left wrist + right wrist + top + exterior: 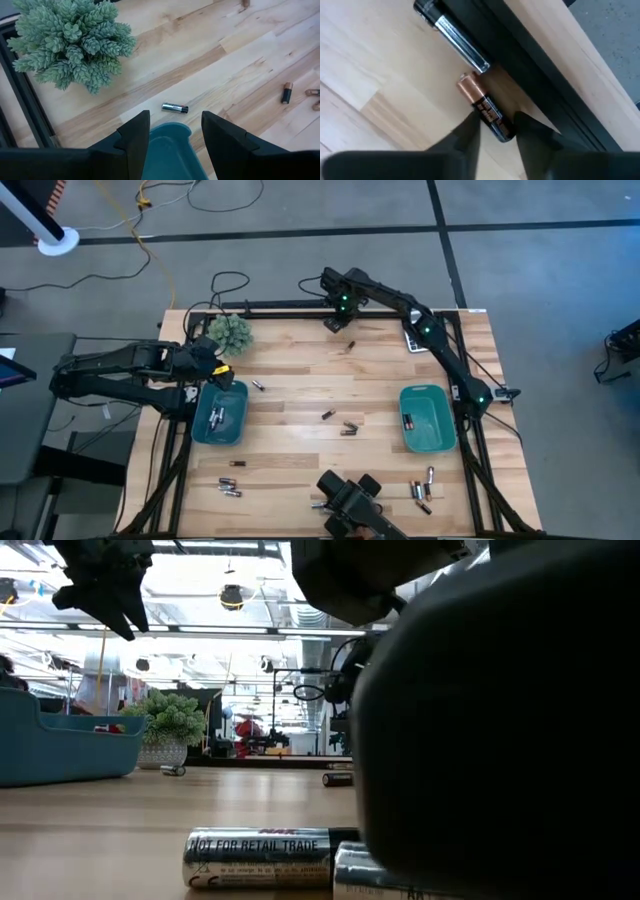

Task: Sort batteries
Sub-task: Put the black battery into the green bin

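Note:
My right gripper (335, 323) reaches to the table's far edge. In its wrist view it (496, 131) points down with its fingers closing on a copper-and-black battery (485, 107). A silver battery (455, 37) lies just beyond it, along the black frame rail (535, 75). My left gripper (175, 135) hangs open and empty over the left teal bin (220, 415), which holds a few batteries. A silver battery (175, 107) lies on the wood past that bin's rim. More batteries lie mid-table (345, 426) and near the front edge (229, 486). My right gripper has the copper-and-black battery's black end (502, 131) between its two fingers, not yet pinched. The fingers come from above, pointing down, and lie across the battery. The battery lies flat on the table beside the frame rail, its copper end toward the silver battery.
A right teal bin (428, 418) holds a battery or two. A potted plant (229, 332) stands at the far left, next to the left gripper. A grey calculator (412, 337) lies under the right arm. A dark mount (350, 500) sits at the near edge.

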{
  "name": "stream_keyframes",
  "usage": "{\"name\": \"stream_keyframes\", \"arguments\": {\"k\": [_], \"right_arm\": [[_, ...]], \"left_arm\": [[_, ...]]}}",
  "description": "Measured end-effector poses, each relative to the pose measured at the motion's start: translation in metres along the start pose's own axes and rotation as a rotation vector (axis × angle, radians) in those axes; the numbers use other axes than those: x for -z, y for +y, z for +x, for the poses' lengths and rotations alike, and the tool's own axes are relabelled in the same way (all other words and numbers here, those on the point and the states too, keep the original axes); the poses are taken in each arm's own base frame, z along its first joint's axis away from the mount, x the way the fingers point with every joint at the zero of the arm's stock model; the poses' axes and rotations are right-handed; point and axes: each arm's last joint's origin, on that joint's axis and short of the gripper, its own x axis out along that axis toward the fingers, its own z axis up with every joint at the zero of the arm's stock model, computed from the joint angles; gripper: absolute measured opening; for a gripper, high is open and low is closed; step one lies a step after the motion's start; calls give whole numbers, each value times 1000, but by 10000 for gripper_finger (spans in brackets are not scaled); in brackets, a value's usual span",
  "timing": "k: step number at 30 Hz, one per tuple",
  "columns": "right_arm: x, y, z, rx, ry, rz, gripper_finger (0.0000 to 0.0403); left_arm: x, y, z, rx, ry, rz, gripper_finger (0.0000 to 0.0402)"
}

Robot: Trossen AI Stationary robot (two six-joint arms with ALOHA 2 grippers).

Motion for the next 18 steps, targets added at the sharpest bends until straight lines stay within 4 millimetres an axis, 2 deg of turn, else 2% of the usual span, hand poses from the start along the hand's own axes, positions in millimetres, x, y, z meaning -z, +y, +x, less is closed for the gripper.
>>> {"name": "stream_keyframes", "arguments": {"k": [6, 10, 13, 18], "right_arm": [[4, 2, 0, -4, 40, -48, 18], [9, 1, -6, -5, 81, -44, 10], [15, 1, -17, -3, 111, -24, 9], [26, 5, -48, 1, 127, 12, 8]], "left_arm": [[0, 0, 0, 0, 0, -1, 174], [0, 0, 0, 0, 0, 13, 174], [0, 0, 0, 0, 0, 19, 174], [0, 0, 0, -1, 1, 22, 174]]}}
